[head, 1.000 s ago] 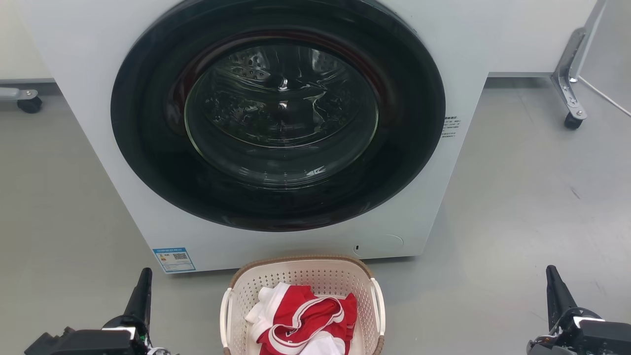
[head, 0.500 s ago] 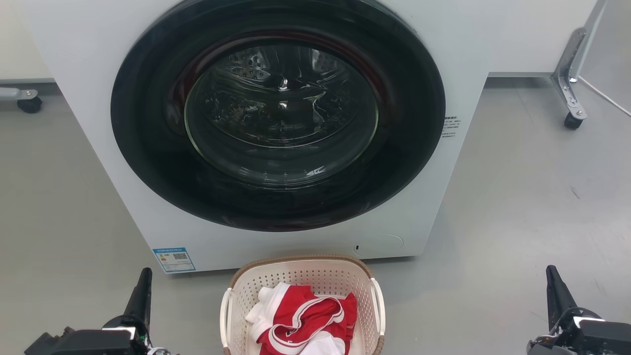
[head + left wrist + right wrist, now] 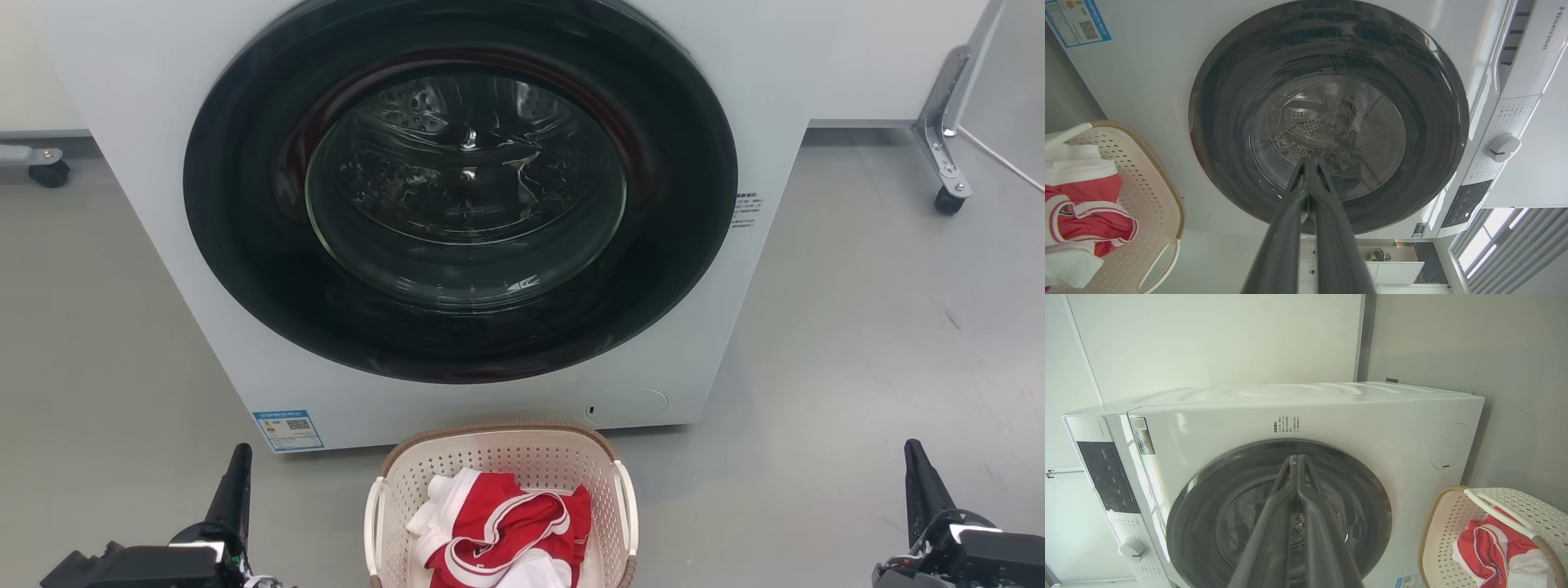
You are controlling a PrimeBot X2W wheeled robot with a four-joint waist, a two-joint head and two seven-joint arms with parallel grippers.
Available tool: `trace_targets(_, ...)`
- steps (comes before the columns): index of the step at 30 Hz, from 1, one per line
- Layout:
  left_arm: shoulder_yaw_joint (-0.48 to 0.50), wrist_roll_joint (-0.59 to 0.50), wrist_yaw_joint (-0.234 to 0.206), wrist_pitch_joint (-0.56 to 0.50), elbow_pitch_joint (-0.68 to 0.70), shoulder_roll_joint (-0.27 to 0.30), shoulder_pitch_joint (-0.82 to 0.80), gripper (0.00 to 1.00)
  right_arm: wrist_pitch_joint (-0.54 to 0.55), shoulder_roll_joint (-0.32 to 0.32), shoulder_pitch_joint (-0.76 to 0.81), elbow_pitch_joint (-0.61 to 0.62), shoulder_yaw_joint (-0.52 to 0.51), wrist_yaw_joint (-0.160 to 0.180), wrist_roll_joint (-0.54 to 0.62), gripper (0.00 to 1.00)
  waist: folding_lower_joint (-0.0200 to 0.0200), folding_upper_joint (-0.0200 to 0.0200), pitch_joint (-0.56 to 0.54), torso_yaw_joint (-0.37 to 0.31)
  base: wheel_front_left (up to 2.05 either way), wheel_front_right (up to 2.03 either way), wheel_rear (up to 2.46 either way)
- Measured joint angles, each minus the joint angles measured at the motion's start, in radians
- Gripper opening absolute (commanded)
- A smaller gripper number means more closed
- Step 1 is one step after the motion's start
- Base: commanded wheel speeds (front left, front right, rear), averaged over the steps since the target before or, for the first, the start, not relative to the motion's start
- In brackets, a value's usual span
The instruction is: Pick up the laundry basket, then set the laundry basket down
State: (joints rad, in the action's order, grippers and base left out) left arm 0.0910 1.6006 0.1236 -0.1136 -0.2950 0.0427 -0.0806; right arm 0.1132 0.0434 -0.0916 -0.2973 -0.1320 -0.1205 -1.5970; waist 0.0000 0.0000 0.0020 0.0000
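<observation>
On the floor (image 3: 857, 343), close before the foot of the washing machine (image 3: 461, 188) and well away from the floor's far edge along the wall, stands the laundry basket (image 3: 506, 461). It is upright with its rim level, and both white side handles are free. The bottom of the head view cuts off its base, so that it rests on the floor is a judgement, not a sighting. Red-and-white clothes (image 3: 498, 531) lie bunched inside it. The machine's round door is closed, and the drum shows through the glass.

Left gripper (image 3: 242, 457): low, off the basket's left side and well apart from it, fingers pointing toward the machine. The left wrist view shows its jaws clenched tip to tip with nothing between them.

Right gripper (image 3: 916, 453): low, off the basket's right side, farther from the basket than the left one. The right wrist view shows its jaws pressed together as well, holding nothing.

Progress: the basket lies as the end of the task would leave it, set down and let go. The same layout fits a basket waiting to be lifted. Neither handle is grasped and the basket is not raised. The pictures do not settle which stage this is. If early, both the lift and the set-down remain; if late, nothing remains.
</observation>
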Motion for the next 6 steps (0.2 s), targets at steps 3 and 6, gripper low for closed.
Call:
trace_targets(3,0.000,0.000,0.000,0.000,0.000,0.000,0.000,0.00,0.000,0.000,0.000,0.000,0.000,0.000,0.000,0.00,0.0000,0.0000,0.000,0.000,0.00,0.00,0.00)
trace_targets(6,0.000,0.000,0.000,0.000,0.000,0.000,0.000,0.00,0.000,0.000,0.000,0.000,0.000,0.000,0.000,0.00,0.0000,0.0000,0.000,0.000,0.00,0.00,0.00)
